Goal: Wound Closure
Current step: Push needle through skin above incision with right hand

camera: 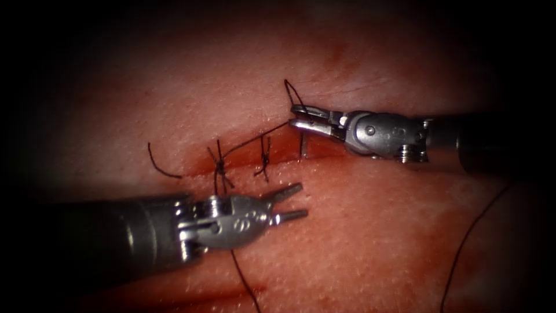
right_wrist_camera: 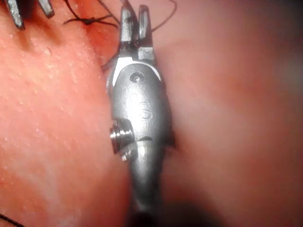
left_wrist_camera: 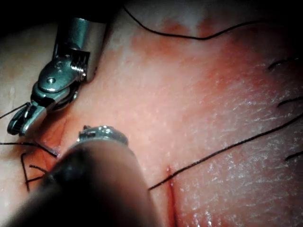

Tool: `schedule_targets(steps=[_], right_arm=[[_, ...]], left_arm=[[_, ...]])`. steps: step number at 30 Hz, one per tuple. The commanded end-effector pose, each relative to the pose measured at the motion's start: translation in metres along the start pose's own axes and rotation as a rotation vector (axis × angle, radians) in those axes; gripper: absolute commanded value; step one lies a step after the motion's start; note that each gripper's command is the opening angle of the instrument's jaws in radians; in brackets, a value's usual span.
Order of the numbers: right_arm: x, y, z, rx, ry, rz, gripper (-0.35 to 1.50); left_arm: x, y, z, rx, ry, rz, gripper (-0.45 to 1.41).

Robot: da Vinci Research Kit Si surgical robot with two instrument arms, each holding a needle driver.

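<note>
The right pincer [camera: 296,116] sat over the right end of the cut [camera: 278,152], its jaws nearly closed on the thread [camera: 255,139], which looped up above the tips and ran taut, down and left, to a knot [camera: 220,167] on the wound line. A thin dark length dropped from under those jaws into the cut; whether that was the needle or thread, I could not tell. The left pincer [camera: 296,201] hovered just below the cut with its jaws open, holding nothing. A second knot [camera: 264,157] sat on the cut between the first knot and the right tool. Red fluid [camera: 249,290] streaked the tissue [camera: 370,232] along the cut and near the lower edge.
</note>
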Motion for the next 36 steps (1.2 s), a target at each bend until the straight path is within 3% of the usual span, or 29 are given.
schedule_targets(steps=[1,20,25,28,36], right_arm=[[-0.0003,0.0001,0.0008,0.001,0.002,0.006,-0.35],[-0.0007,0.0006,0.0020,0.059,-0.086,0.331,-0.35],[-0.0014,0.0000,0.0028,0.091,-0.096,0.465,-0.35],[-0.0021,-0.0003,0.0032,0.092,-0.117,0.627,-0.35],[-0.0044,-0.0019,0.0030,0.130,-0.229,0.840,-0.35]], left_arm=[[0.0000,-0.0001,0.0007,-0.001,0.001,0.002,0.05],[-0.0037,0.0014,0.0037,-0.049,-0.029,-0.023,0.05],[-0.0058,0.0017,0.0046,-0.069,-0.051,-0.033,0.05],[-0.0072,0.0024,0.0049,-0.092,-0.071,-0.045,0.05],[-0.0086,0.0026,0.0036,-0.102,-0.069,-0.055,0.05]])
